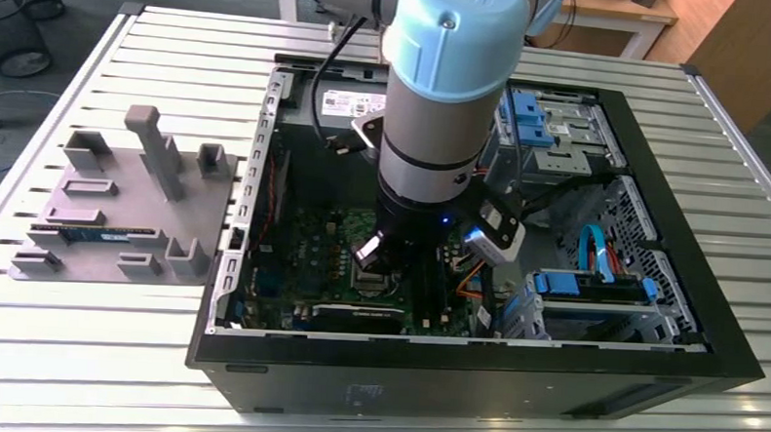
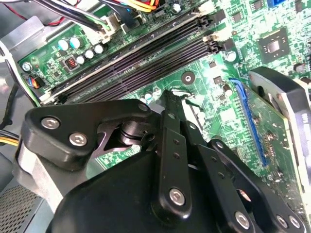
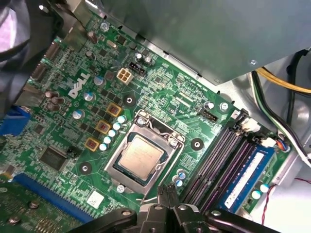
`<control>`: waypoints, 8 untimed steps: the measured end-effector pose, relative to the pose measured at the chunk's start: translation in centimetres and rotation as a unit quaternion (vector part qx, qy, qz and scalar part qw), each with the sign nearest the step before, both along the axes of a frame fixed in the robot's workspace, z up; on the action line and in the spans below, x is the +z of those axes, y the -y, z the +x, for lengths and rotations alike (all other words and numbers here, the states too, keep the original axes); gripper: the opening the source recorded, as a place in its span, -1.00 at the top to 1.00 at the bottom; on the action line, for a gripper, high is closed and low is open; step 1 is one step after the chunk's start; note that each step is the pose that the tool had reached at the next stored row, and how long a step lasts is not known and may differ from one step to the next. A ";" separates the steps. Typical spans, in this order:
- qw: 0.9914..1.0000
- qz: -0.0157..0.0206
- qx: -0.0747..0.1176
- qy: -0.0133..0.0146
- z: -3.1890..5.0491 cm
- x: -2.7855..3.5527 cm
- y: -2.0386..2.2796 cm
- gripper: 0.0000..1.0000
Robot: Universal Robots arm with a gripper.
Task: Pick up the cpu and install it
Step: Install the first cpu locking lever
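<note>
The cpu (image 3: 141, 156), a small square chip with a silver-grey top, lies flat in its metal-framed socket (image 3: 163, 130) on the green motherboard (image 3: 160, 87). In the first wrist view my gripper (image 3: 167, 191) hovers just off the socket's edge, on the side toward the memory slots (image 3: 218, 160). Its two black fingers are pressed together with nothing between them. The second wrist view has the gripper (image 2: 167, 99) with its tip over the board beside the long black slots (image 2: 146, 63). In the exterior view the arm reaches down into the open computer case (image 1: 647, 198), gripper (image 1: 390, 265) low over the board.
A grey tray (image 1: 162, 255) with a thin memory stick (image 1: 92, 232) lies at the exterior view's left. Inside the case are a grey power-supply box (image 3: 194, 34), yellow and black cables (image 3: 282, 82), a blue memory stick (image 3: 248, 174) in a slot, an expansion card (image 2: 286, 111) and blue drive clips (image 1: 533, 115).
</note>
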State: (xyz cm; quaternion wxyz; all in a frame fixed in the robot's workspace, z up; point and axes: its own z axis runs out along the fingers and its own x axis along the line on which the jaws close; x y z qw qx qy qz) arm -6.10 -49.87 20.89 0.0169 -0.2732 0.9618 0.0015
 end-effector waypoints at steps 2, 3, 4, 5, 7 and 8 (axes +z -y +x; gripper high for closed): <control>1.000 0.000 0.000 0.000 0.00 0.00 0.00 0.79; 1.000 0.000 0.000 0.000 0.00 0.00 0.00 0.79; 1.000 0.000 0.000 0.000 -0.07 0.01 0.01 0.79; 1.000 0.000 0.000 0.000 -0.26 0.00 0.01 0.79; 1.000 0.000 0.000 0.000 -0.85 -0.02 0.00 0.79; 1.000 0.000 0.000 0.001 -1.24 -0.02 0.01 0.79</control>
